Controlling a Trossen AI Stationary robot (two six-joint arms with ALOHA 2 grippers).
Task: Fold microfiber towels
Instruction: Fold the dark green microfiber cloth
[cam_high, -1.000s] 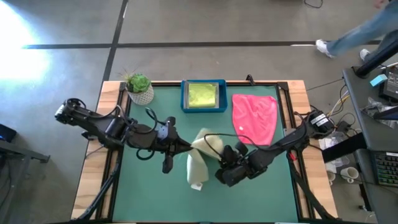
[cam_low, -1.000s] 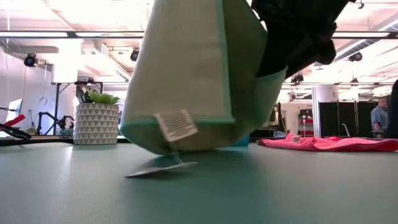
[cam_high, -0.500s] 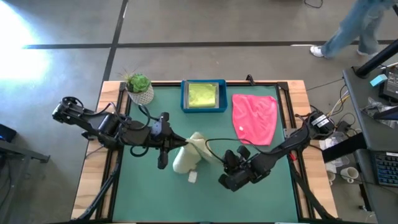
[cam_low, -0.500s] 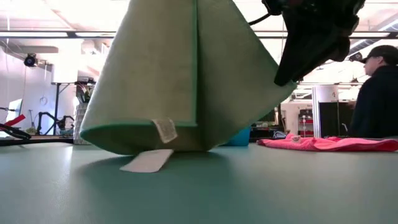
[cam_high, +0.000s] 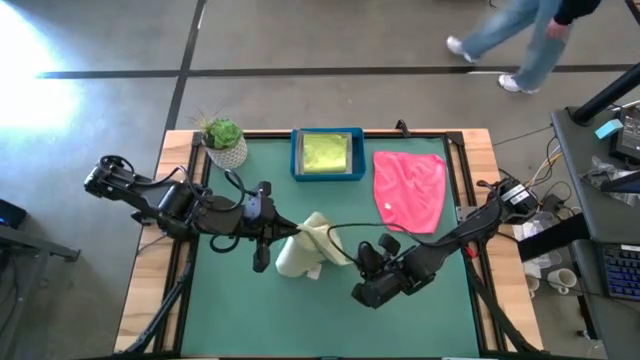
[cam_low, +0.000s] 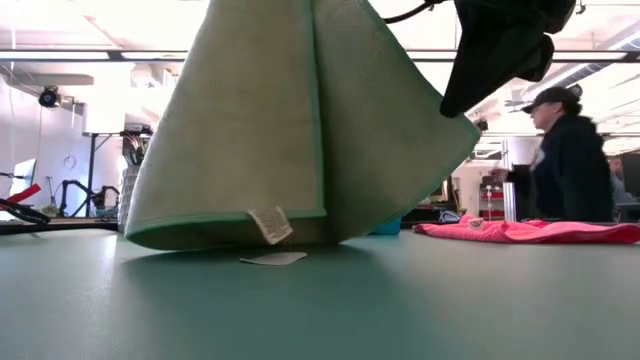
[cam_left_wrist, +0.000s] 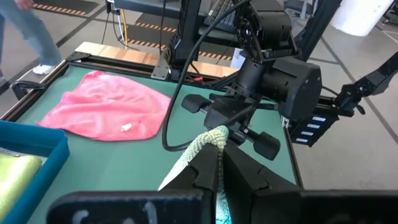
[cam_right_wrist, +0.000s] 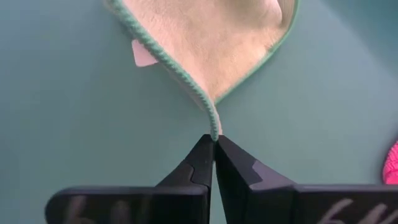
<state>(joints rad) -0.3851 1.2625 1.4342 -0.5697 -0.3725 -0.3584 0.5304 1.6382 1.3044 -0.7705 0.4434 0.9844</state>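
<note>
The pale sage green towel (cam_high: 303, 250) hangs like a tent between my two grippers, and its lower hem (cam_low: 225, 232) with a white label rests on the table. My left gripper (cam_high: 292, 232) is shut on it from the left side. My right gripper (cam_high: 352, 260) is shut on it from the right. A pink towel (cam_high: 410, 190) lies spread at the far right. A lime green towel (cam_high: 325, 153) lies folded in the blue tray (cam_high: 297, 155). My left gripper pinches an upper corner of the sage towel (cam_left_wrist: 211, 135) between its two fingers, coming about level from the table's left. The corner sticks out past the fingertips, and the cloth hangs below. One layer or several, I cannot tell. My right gripper pinches a hemmed corner of the sage towel (cam_right_wrist: 214, 127) at its fingertips (cam_right_wrist: 202, 155), slanting down from the table's near right. The cloth falls away from this corner in two hemmed edges, held up off the table.
A potted plant (cam_high: 223, 140) stands at the far left corner. A small white slip (cam_low: 272, 258) lies on the mat under the towel. There is bare green mat (cam_high: 250, 310) along the near side. A person walks past beyond the table's far edge (cam_high: 520, 40).
My left gripper has drawn a little toward the table's left edge with its corner. The towel's long hanging end has swung in from the near side and bunched under the grippers. It now spreads wider, with its lower hem on the table.
</note>
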